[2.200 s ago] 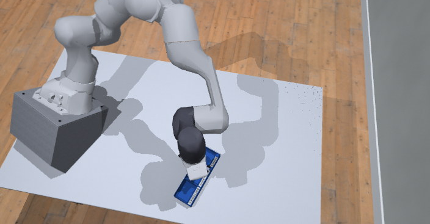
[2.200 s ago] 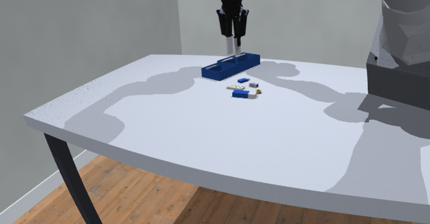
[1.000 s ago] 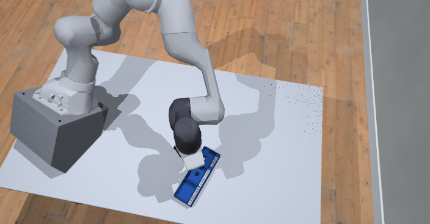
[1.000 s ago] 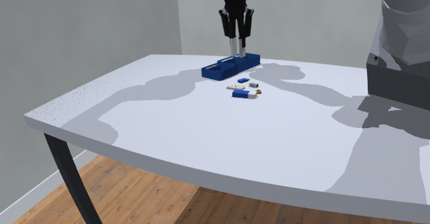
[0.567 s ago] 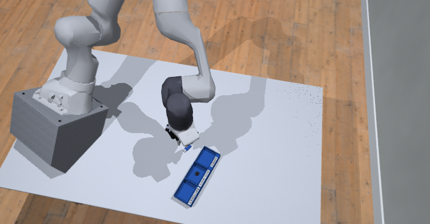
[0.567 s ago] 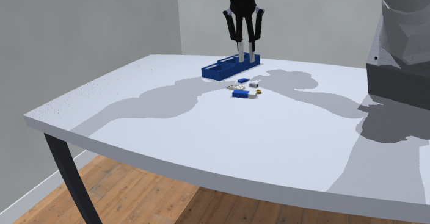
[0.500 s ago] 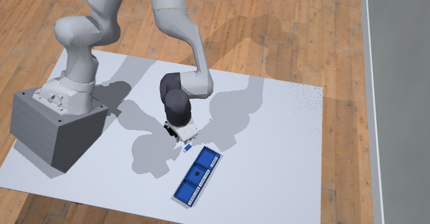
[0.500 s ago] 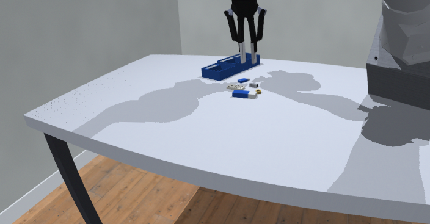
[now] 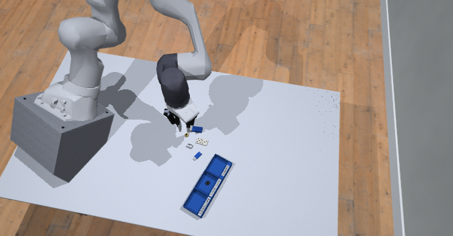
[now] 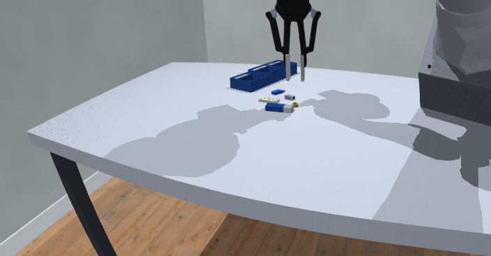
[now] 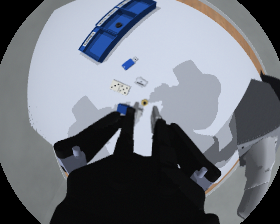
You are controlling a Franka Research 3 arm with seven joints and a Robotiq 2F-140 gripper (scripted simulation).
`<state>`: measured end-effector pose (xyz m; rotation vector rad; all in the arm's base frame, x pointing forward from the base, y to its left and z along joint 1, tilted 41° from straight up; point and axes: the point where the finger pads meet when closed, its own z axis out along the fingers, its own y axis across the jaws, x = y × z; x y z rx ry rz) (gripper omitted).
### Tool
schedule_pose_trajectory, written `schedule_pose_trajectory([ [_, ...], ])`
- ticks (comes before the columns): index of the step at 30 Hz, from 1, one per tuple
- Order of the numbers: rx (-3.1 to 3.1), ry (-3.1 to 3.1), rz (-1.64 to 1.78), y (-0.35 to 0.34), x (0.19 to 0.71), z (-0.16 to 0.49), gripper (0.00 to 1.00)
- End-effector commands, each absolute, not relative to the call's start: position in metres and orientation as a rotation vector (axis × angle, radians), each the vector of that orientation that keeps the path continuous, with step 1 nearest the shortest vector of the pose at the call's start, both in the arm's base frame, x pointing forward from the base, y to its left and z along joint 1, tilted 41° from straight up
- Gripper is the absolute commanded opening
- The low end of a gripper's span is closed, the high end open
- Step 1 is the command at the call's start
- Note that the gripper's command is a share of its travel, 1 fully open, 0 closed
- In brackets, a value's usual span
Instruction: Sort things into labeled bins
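My gripper [image 9: 184, 130] [image 10: 295, 80] [image 11: 144, 110] is partly open and empty, above the table near a blue-and-white eraser-like block [image 9: 197, 129] [image 10: 279, 107] [image 11: 122, 109] and a small brass nut-like ring [image 9: 186, 135] [image 10: 295, 104] [image 11: 144, 102]. A white domino [image 9: 202, 141] [image 10: 268, 99] [image 11: 120, 87], a small grey-white piece [image 9: 189, 146] [image 10: 289, 97] [image 11: 141, 81] and a blue USB stick [image 9: 197, 155] [image 10: 277, 91] [image 11: 129, 63] lie beyond them. A dark round piece [image 9: 207, 182] [image 11: 119, 25] lies in the middle bin. The end bins read GAMES and BATTERIES; the middle label is blurred.
The three joined blue bins stand upright on the table, their outer wall [image 10: 259, 84] facing the exterior camera. The grey robot base [image 9: 35, 136] [image 10: 453, 96] stands at the other side of the table. Arm shadows fall around the small things.
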<state>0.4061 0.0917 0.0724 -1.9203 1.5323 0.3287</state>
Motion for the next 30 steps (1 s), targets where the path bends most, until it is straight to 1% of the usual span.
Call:
schedule_pose_trajectory([
  [1, -1.941, 1.492, 0.295, 0.0935, 0.4054, 0.0742, 0.19],
  [30, -1.941, 1.492, 0.295, 0.0909, 0.407, 0.0725, 0.19],
])
